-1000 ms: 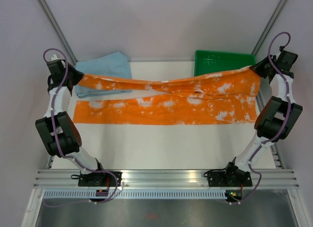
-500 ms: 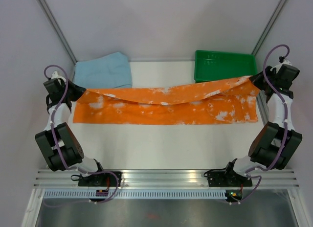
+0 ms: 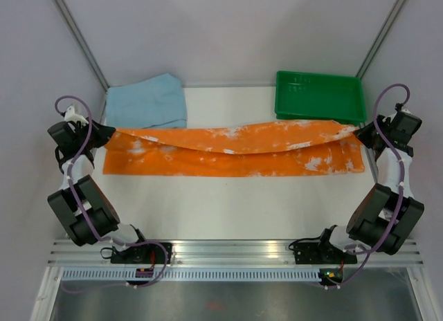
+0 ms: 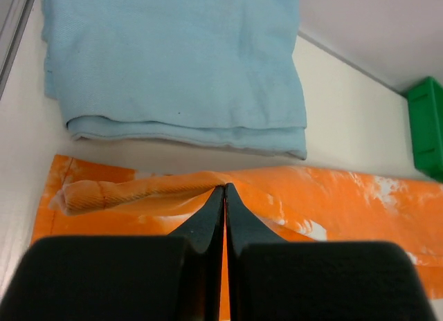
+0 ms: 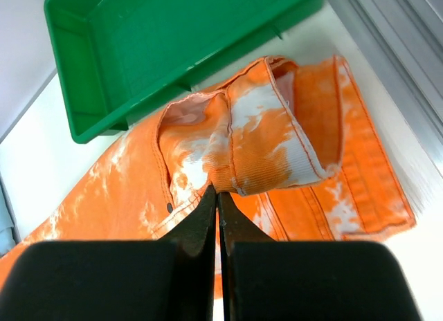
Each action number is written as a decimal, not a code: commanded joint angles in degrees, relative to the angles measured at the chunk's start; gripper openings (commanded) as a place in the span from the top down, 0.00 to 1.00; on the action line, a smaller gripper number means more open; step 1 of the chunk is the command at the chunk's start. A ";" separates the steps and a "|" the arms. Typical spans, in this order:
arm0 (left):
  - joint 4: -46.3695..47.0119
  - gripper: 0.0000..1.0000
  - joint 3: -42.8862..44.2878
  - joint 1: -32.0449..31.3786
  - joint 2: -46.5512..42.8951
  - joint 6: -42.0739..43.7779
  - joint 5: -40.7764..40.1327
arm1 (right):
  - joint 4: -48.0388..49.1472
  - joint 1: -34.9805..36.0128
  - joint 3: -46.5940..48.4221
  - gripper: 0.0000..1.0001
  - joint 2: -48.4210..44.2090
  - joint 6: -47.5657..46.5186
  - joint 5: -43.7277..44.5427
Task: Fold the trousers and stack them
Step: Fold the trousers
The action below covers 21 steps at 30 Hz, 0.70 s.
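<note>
orange trousers (image 3: 235, 162) | left pincer (image 4: 223, 191), right pincer (image 5: 217, 191) clamped on them | green tray (image 5: 173, 51) cut off

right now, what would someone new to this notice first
The orange tie-dye trousers stretch across the table, their ends pinched in the left fingers and the right fingers. Behind them, a folded blue cloth lies far left and a green tray far right.
</note>
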 commanded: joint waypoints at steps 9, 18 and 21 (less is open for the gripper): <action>4.21 0.98 7.86 0.52 1.23 15.42 2.53 | -2.45 -2.46 -1.92 1.00 -5.16 -0.77 2.05; 5.79 0.98 3.84 0.52 4.83 15.61 4.74 | -2.54 -2.72 -3.68 1.00 -4.90 -0.42 1.26; 5.79 0.98 0.50 1.05 5.18 8.78 0.26 | -2.81 -2.72 -3.76 1.00 -4.72 -0.07 1.17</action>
